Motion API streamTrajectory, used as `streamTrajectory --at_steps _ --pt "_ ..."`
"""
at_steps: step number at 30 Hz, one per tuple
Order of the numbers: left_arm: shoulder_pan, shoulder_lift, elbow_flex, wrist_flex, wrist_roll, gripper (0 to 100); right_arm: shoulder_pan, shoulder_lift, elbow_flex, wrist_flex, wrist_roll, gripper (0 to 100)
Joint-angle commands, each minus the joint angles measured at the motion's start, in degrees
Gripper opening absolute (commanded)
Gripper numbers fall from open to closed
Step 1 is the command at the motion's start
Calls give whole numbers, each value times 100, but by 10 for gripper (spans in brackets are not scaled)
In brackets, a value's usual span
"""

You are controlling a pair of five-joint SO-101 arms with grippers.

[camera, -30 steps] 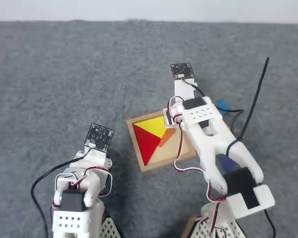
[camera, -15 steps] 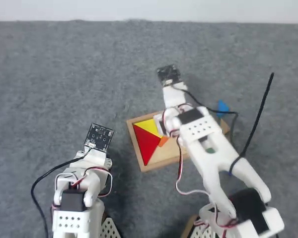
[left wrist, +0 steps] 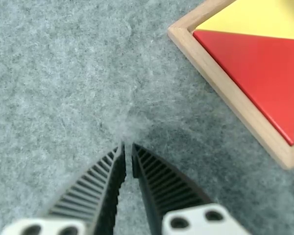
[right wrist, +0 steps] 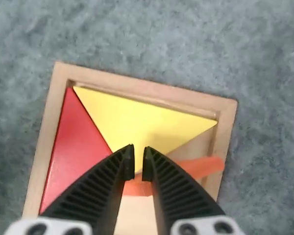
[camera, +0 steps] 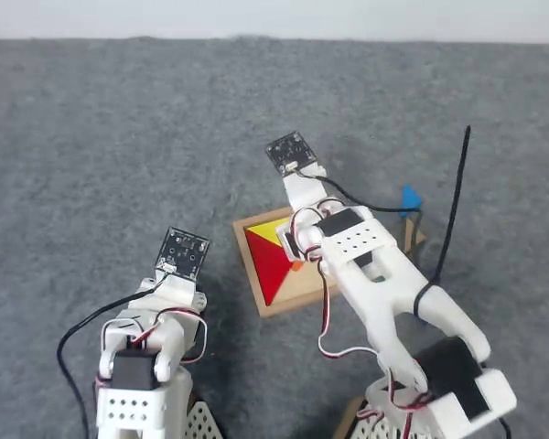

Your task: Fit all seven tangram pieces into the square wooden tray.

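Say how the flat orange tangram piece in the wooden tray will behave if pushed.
The flat orange tangram piece looks thin and rigid, so it should slide, not bend or roll. Inside the square wooden tray the smooth floor probably offers little grip; the yellow triangle beside it may stop it.

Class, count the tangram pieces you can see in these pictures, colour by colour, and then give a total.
Yellow triangular wooden piece, in the square wooden tray: 1
Red triangular wooden piece, in the tray: 1
Orange wooden piece, at the tray's edge: 1
Blue piece, on the grey carpet beyond the tray: 1
Tan piece, on the carpet just below the blue one: 1
Total: at least 5
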Motion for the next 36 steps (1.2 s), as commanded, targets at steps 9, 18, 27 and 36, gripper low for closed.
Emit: streamTrajectory --at_steps 9,18,27,36 --pt "-35 -97 -57 18 -44 22 4 -48 273 409 369 37" --pt "-35 -97 -57 18 -44 22 286 -708 273 541 378 37" --pt "-35 -97 -57 18 -44 22 910 -1209 413 418 378 41" --pt "-35 -97 -57 18 -44 22 391 -215 413 382 545 38"
